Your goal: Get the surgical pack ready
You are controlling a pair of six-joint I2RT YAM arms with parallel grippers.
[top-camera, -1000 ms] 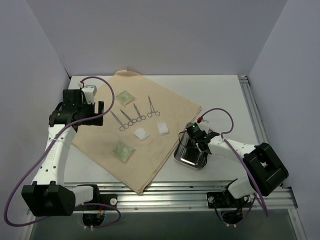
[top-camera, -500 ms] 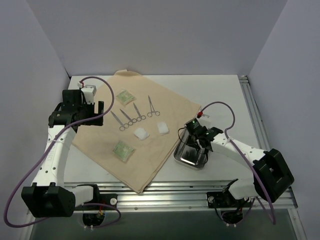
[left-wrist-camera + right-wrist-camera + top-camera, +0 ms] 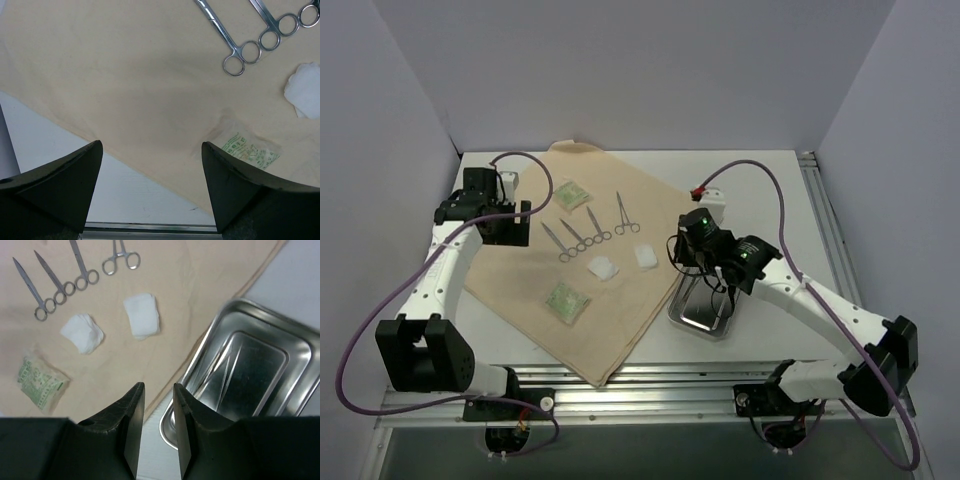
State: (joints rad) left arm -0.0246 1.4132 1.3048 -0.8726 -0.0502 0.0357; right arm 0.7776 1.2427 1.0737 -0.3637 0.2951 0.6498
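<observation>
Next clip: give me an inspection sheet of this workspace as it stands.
Surface: white table, tan cloth spread on it.
Job's things: four ring-handled instruments, two gauze pads, two green packets on the cloth; empty steel tray at its right edge.
Clutter: nothing seen.
Hands: left hand wide open above the cloth's left edge; right hand narrowly open, empty, above the tray's rim.
Cables: purple cables loop off both arms.
Surroundings: plain walls.

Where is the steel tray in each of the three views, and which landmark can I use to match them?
Top external: tray, right of centre, at the cloth's right edge.
Left wrist: not in it.
Right wrist: fills the right half.
Shared landmark: the near green packet, lower right in left wrist, lower left in right wrist.
</observation>
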